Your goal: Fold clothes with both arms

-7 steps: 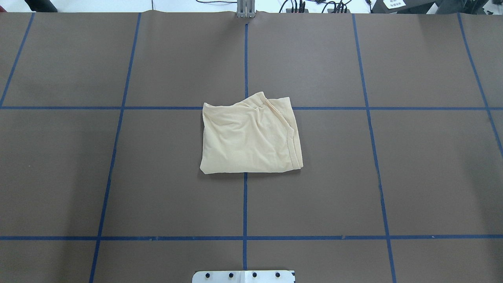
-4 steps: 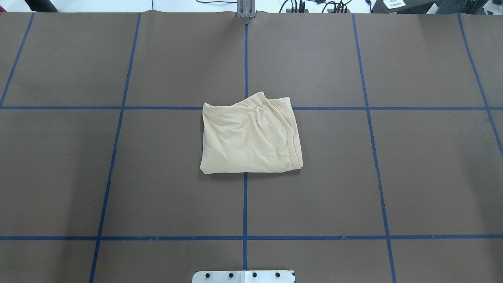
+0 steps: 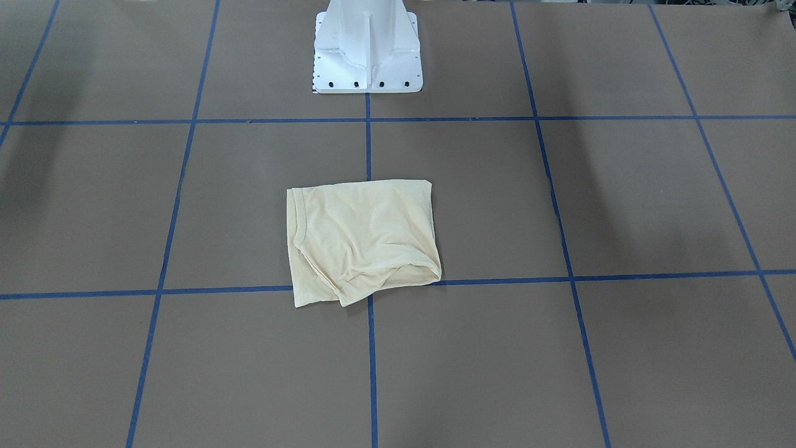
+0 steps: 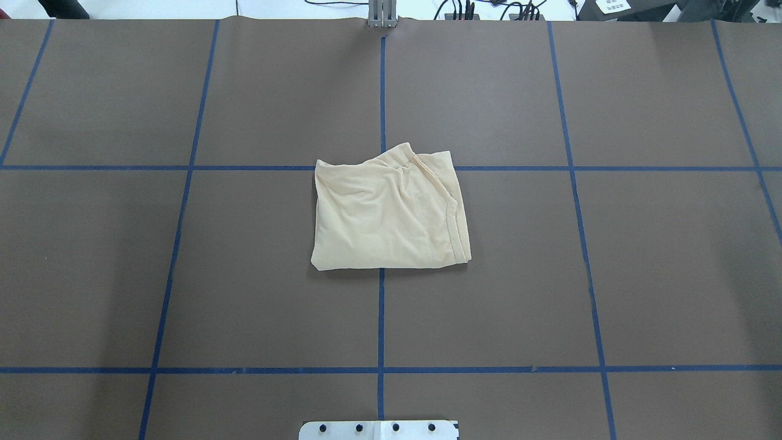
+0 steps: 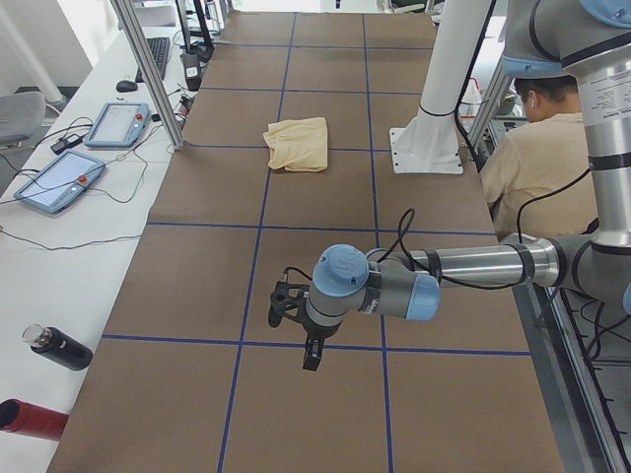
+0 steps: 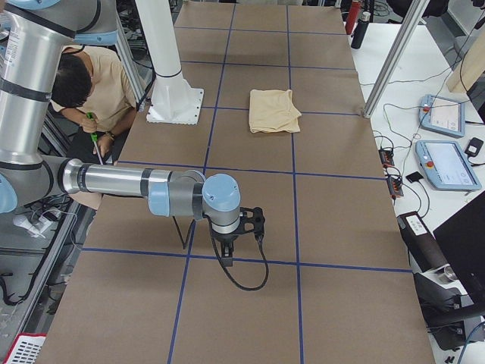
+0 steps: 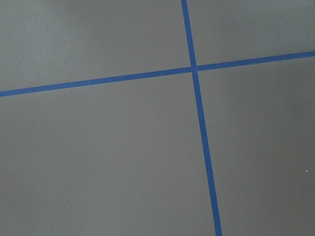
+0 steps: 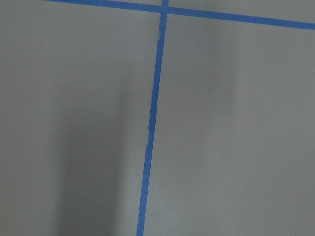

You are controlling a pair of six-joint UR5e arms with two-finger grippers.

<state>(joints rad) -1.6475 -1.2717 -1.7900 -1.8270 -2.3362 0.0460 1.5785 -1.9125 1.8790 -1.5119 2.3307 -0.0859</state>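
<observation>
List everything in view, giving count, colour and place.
T-shirt: one, pale cream-yellow, folded at the table's middle.
Table: one, brown cover, blue tape grid.
Pedestal: one, white, at the table's robot-side edge.
Teach pendants: two, grey, on the white side bench.
Bottles: one black, one red, same bench.
Person: one, tan shirt, seated behind the pedestal.
Left arm: one, silver-grey, over the table's left end; black left pincer, state unclear.
Right arm: one, silver-grey, right end; right pincer unclear.

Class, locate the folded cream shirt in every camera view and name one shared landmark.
Front-facing: shirt centre, slightly left.
Overhead: shirt centre.
Exterior left: shirt upper middle.
Exterior right: shirt upper middle.
Left wrist: absent.
Right wrist: absent.
Landmark: white pedestal base, in all four exterior views.
</observation>
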